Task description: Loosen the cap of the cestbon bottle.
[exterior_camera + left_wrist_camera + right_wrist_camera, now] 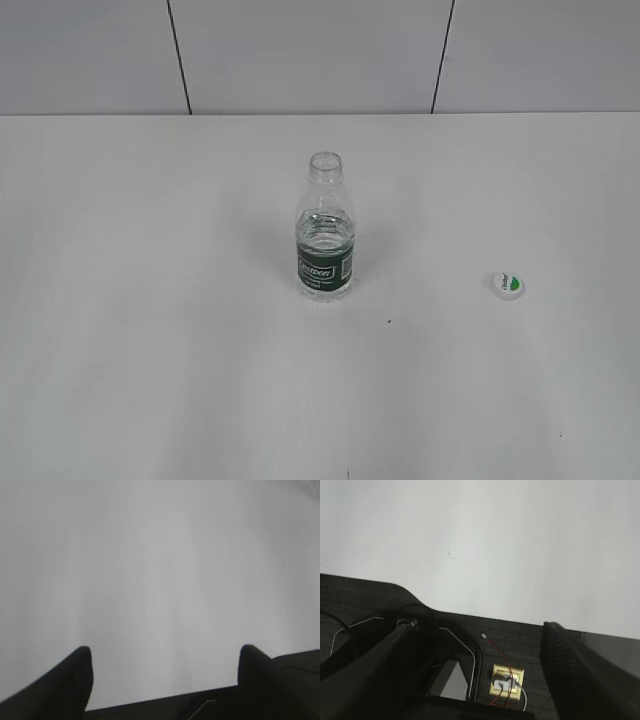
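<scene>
The cestbon bottle stands upright in the middle of the white table, its neck open with no cap on it. The cap, white with a green patch, lies on the table well to the right of the bottle. Neither arm shows in the exterior view. My left gripper is open and empty over bare white table. My right gripper is open and empty above the table's near edge. The bottle and cap do not show in either wrist view.
A white tiled wall rises behind the table. In the right wrist view a dark surface with a small yellow part and red and white wires lies below the table edge.
</scene>
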Tool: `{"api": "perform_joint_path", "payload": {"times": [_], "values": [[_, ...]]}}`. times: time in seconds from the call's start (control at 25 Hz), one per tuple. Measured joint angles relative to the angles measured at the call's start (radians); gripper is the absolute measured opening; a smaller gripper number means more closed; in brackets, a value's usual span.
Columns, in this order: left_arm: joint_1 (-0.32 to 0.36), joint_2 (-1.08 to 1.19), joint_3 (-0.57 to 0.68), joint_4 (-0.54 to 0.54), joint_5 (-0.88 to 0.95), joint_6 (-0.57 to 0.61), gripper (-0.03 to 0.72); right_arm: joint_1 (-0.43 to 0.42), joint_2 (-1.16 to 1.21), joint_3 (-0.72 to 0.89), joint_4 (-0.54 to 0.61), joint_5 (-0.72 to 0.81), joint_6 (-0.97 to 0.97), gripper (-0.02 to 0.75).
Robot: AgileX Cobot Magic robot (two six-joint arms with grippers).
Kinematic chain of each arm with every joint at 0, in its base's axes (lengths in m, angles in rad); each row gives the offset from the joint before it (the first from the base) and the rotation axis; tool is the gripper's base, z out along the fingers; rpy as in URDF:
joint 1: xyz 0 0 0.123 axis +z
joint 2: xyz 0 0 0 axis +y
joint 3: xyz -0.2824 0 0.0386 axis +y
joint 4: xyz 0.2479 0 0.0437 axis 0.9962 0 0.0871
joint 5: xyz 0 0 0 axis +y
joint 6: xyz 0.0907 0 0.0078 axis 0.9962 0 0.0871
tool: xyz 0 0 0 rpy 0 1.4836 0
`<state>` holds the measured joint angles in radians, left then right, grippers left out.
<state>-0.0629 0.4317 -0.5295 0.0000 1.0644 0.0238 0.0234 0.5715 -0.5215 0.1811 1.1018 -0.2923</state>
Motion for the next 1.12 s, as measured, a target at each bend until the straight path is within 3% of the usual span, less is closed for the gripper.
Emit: {"api": "perform_joint_path", "payload": {"times": [0.44,0.84,1.12], "values": [[0.0,-0.292,0.002,0.0,0.004,0.0,0.531,0.0,-0.289,0.005,0.0,0.002,0.007,0.589],[0.0,-0.362,0.004,0.0,0.007,0.0,0.517,0.0,-0.544,0.005,0.0,0.002,0.011,0.589],[0.0,-0.438,0.006,0.0,0.007,0.0,0.499,0.0,-0.578,0.008,0.0,0.003,0.02,0.589]]}}
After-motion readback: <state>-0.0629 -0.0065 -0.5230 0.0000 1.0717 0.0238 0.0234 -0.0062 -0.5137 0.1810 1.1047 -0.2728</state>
